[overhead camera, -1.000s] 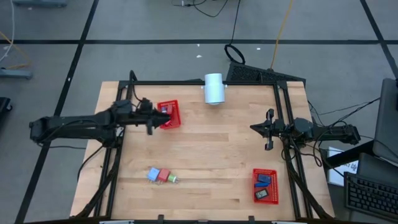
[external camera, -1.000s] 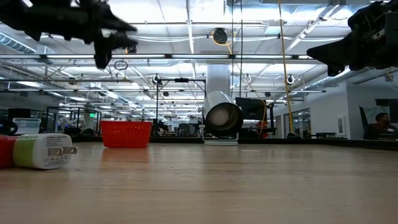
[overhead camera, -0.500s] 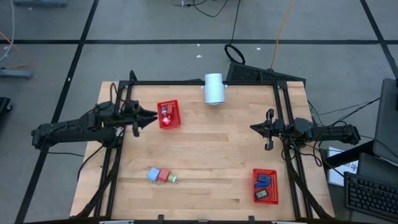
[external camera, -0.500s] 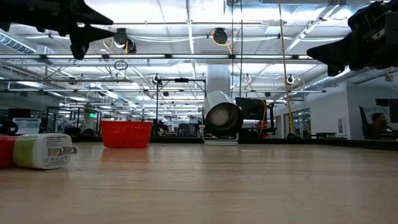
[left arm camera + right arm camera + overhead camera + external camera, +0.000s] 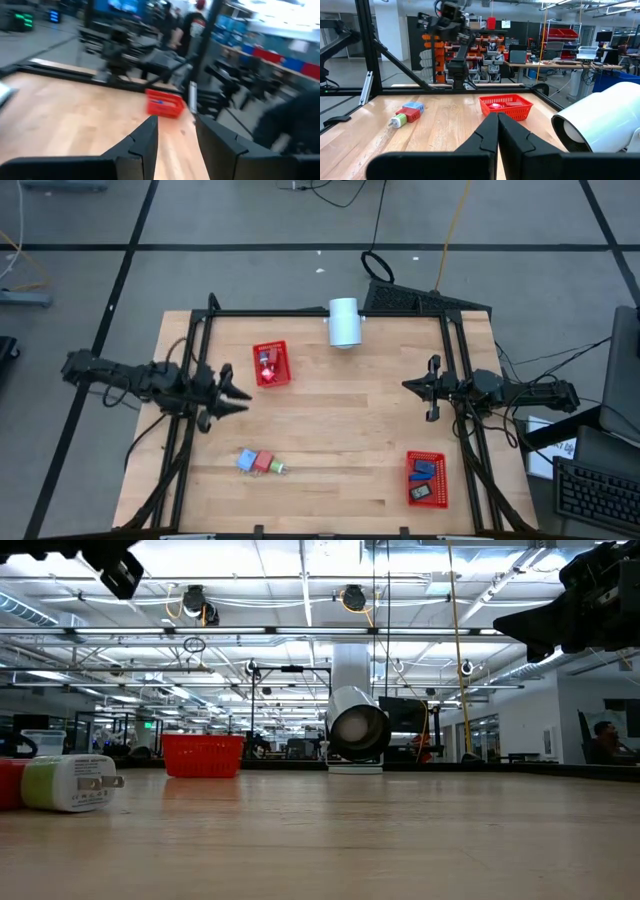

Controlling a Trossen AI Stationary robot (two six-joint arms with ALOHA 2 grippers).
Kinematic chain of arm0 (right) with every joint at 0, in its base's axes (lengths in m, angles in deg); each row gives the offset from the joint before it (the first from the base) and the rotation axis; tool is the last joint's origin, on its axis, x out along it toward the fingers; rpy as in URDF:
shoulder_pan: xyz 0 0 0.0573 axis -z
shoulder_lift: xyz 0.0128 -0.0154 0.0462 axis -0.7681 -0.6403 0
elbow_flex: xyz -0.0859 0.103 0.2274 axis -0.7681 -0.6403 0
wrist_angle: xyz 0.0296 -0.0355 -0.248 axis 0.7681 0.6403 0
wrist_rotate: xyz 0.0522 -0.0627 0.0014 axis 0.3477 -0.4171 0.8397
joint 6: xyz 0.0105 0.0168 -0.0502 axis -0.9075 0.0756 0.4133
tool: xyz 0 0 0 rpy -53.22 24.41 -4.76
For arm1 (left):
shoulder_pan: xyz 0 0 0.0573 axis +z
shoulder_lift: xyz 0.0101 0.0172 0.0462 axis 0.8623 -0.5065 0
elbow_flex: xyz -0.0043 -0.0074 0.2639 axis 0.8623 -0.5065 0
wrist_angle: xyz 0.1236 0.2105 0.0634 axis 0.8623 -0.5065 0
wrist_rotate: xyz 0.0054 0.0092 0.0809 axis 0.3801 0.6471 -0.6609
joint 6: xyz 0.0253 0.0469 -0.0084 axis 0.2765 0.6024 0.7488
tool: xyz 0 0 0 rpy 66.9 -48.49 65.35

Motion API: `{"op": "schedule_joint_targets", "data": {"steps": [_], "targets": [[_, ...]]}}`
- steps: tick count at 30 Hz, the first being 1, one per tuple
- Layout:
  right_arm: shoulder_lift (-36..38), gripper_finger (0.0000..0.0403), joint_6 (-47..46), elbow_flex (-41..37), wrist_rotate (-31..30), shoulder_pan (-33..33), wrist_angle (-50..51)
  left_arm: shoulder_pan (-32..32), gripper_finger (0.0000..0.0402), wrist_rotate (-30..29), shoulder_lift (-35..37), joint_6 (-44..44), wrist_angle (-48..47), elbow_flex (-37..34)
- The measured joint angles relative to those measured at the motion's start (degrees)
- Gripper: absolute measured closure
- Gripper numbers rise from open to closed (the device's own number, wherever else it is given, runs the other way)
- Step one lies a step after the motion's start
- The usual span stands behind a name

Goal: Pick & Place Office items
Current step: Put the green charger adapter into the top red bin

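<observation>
Lacking readable writing: office items [image 5: 259, 462]

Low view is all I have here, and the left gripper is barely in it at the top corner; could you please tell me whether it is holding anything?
Observer: No. The left wrist view shows the left gripper with its fingers apart and nothing between them.
Operator: Thank you. I can see one red basket across the table, but not inside it. Is anything in it?
Observer: Yes. From above, a red piece lies in that back red basket, which sits just right of the left gripper.
</observation>
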Motion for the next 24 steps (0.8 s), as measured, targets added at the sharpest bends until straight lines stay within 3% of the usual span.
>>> {"op": "schedule_joint_targets", "data": {"steps": [9,12,21,24], "targets": [[0.01,0.0403,0.01,-0.01,0.00,-0.01,0.00,-19.69,0.0270,-14.09,-13.70,0.24,5.58,0.00],[-0.01,0.0403,0.00,0.01,0.00,-0.01,0.00,-23.98,0.0270,-16.16,-20.83,-5.76,6.82,0.00],[0.01,0.0403,0.02,-0.01,0.00,0.01,0.00,-25.41,0.0270,-16.64,-41.86,-30.65,17.56,-0.02],[0.01,0.0403,0.01,-0.01,0.00,0.00,0.00,-24.37,0.0270,-14.51,-46.73,-28.89,22.60,-0.02]]}}
